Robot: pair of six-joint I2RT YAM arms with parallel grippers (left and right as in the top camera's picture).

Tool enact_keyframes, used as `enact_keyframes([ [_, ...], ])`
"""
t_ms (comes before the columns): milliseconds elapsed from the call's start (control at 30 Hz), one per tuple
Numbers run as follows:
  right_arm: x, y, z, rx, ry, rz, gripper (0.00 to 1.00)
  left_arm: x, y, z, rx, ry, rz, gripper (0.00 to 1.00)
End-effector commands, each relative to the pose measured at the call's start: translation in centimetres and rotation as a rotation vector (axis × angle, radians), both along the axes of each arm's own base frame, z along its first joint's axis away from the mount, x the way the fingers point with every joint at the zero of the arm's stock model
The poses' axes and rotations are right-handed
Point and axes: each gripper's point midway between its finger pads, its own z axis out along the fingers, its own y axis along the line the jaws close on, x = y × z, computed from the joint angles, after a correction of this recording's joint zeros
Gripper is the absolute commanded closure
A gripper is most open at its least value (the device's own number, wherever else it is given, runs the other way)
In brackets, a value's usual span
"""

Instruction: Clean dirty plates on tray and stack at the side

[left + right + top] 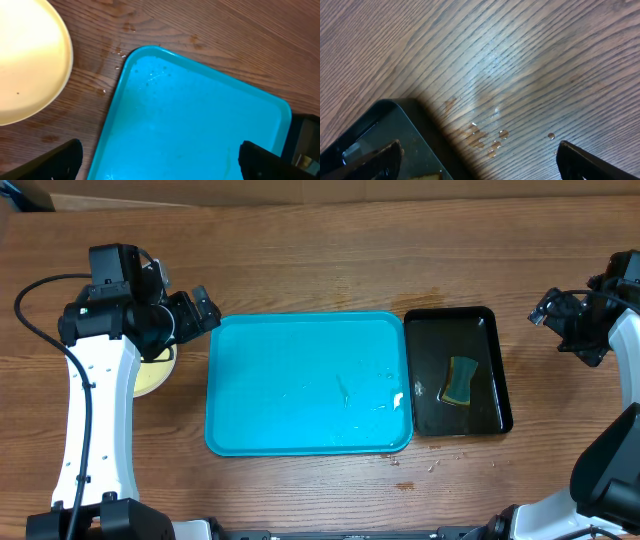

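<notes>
A brown wood-grain surface (320,270) fills every view, with pale cardboard along its far edge. The left end effector (203,313) hangs with its fingers spread wide and nothing between them. The plates (150,375) sit just behind and to the side of it, half hidden under its arm. Only a pale yellow-green top plate shows, so how many lie beneath it cannot be told. It looks clean in the left wrist view, and its spot off the tray fits the stacking place the task asks for.

Directly below and ahead of the same fingers lies the cyan tray (280,380). It carries no plates, only a wet film and a few specks, so the washing seems done or nearly done.

The right end effector (565,330) is also spread and empty. It hovers above bare wood, with the black tray (450,315) just inward of it. The sponge (461,380) rests in that tray's water, probably parked there to keep drips off the wood. A few droplets (495,137) glisten below the right fingers.
</notes>
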Motion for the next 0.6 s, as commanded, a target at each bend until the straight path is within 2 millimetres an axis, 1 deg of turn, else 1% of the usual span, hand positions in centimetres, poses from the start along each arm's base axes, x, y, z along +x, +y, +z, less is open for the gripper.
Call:
enact_keyframes([
  [0, 0.5, -0.2, 0.7, -0.005, -0.023, -0.003, 0.0, 0.2, 0.2, 0.5, 0.025, -0.011, 0.008, 0.0],
  [367, 0.5, 0.0, 0.7, -0.004, -0.022, -0.001, 0.0, 0.2, 0.2, 0.5, 0.025, -0.011, 0.008, 0.0],
  [433, 0.6, 0.4, 1.3, -0.011, -0.037, 0.011, 0.0, 0.2, 0.2, 0.5, 0.025, -0.011, 0.008, 0.0],
  [500, 0.7, 0.7, 2.7, -0.024, -0.071, 0.018, 0.0, 0.2, 0.2, 0.5, 0.025, -0.011, 0.008, 0.0],
  [567, 0.7, 1.4, 5.1, -0.045, -0.131, 0.037, 0.0, 0.2, 0.2, 0.5, 0.025, -0.011, 0.008, 0.0],
])
